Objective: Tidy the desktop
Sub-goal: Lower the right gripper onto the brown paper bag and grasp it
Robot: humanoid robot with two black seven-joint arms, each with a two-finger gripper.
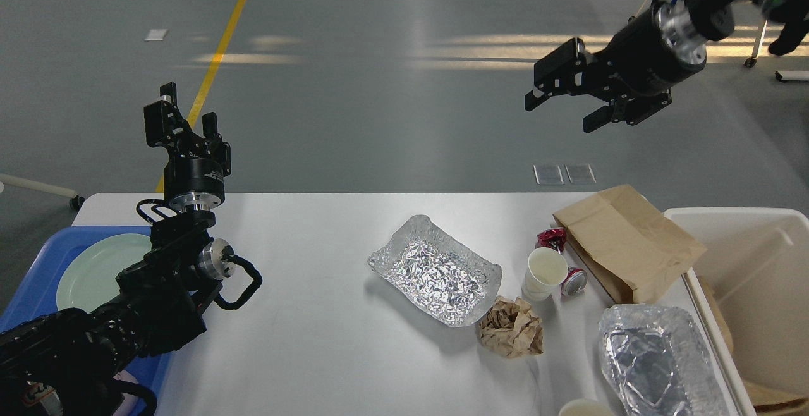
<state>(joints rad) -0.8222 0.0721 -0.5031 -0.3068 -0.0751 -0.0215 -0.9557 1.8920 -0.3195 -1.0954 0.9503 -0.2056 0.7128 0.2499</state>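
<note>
The white desktop carries litter. A foil tray lies at its middle, a crumpled brown paper ball just in front of it. A white paper cup stands beside a crushed red can. A brown paper bag lies at the right, a second foil tray at the front right. My left gripper is open and empty, raised above the table's far left edge. My right gripper is open and empty, high above the table's right part.
A blue tray with a pale green plate sits at the left edge. An off-white plastic bin stands at the right edge with brown paper inside. Another cup rim shows at the bottom edge. A chair stands far back right.
</note>
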